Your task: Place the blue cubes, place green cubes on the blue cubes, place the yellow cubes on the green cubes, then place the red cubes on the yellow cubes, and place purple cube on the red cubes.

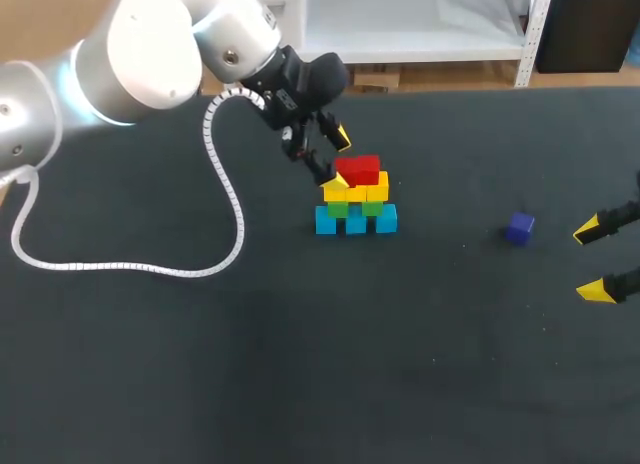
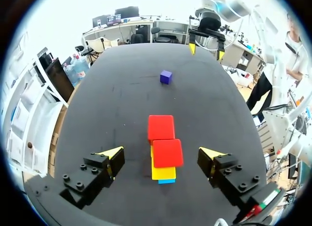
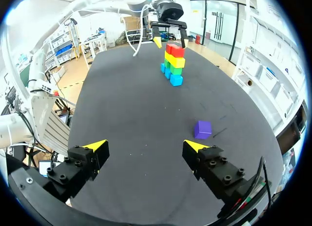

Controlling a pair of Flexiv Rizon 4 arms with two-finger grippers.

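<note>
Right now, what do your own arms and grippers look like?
My left arm is rounded, glossy white and silver, with a white coiled cable trailing off it. The left gripper and right gripper each have two black bolted fingers with yellow pointed tips.

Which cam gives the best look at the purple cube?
Right wrist view: the purple cube sits close ahead of the right gripper, unobstructed. Head view shows it small, apart from the stack; left wrist view shows it far beyond the stack.

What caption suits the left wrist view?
Open left end effector over the stack topped with red cubes; purple cube lies ahead.
</note>
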